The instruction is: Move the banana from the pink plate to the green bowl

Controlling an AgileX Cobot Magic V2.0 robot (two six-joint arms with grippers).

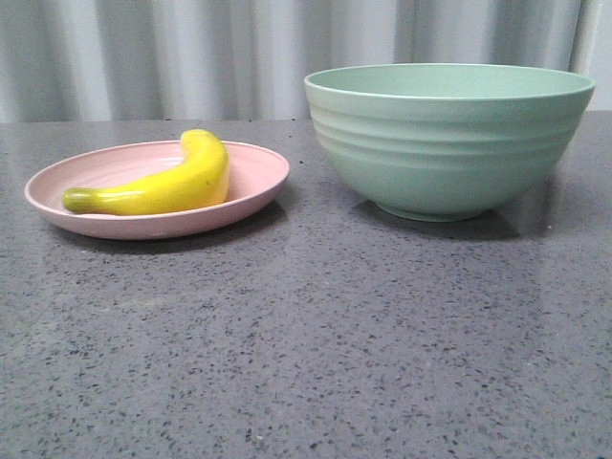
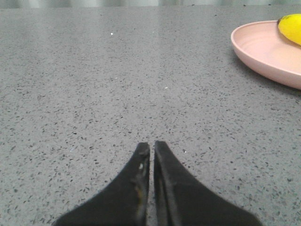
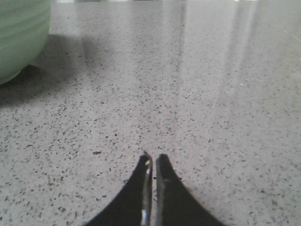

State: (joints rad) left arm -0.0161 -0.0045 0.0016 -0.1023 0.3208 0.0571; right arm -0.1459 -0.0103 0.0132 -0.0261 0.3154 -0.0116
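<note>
The yellow banana (image 1: 163,182) lies on the pale pink plate (image 1: 258,182) at the left of the front view, green stem end toward the left. The mint-green ridged bowl (image 1: 448,139) stands to its right, apart from the plate. Neither gripper shows in the front view. In the left wrist view my left gripper (image 2: 152,145) is shut and empty over bare table, with the plate (image 2: 263,52) and the banana's tip (image 2: 291,27) well away from it. In the right wrist view my right gripper (image 3: 154,157) is shut and empty, with the bowl's side (image 3: 19,37) far from it.
The grey speckled tabletop (image 1: 306,335) stretches in front of the plate and bowl. A pale curtain (image 1: 191,57) hangs behind the table.
</note>
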